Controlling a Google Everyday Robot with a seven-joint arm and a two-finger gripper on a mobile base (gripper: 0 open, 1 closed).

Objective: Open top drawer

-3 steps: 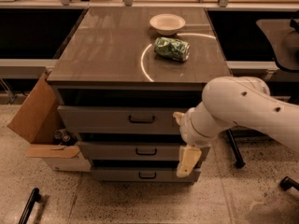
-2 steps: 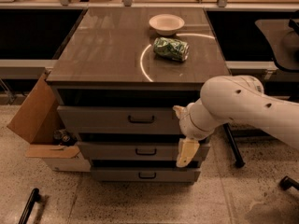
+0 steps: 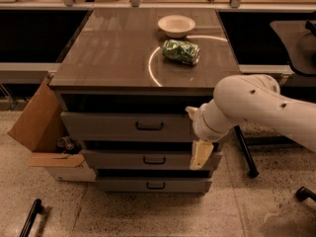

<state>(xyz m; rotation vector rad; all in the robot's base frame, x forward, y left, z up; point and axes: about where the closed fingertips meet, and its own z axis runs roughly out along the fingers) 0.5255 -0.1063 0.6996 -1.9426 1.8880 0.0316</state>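
Camera view: top drawer [image 3: 106, 128] faces cam, axis horiz.; claw [image 3: 201, 155] below right end.

Surface [image 3: 113, 48]: glossy dark brown top.
Bowl [image 3: 176, 25]: white, stood near the back edge.
Green object [image 3: 181, 51]: lay just before the bowl.
Hand [image 3: 198, 142]: hung below the surface's front right edge.

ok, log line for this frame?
claw: at right end of middle drawer front | top drawer: handle untouched | tabletop: bowl, green item

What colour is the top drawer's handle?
Dark handle, camera view; claw hangs at its lower right.
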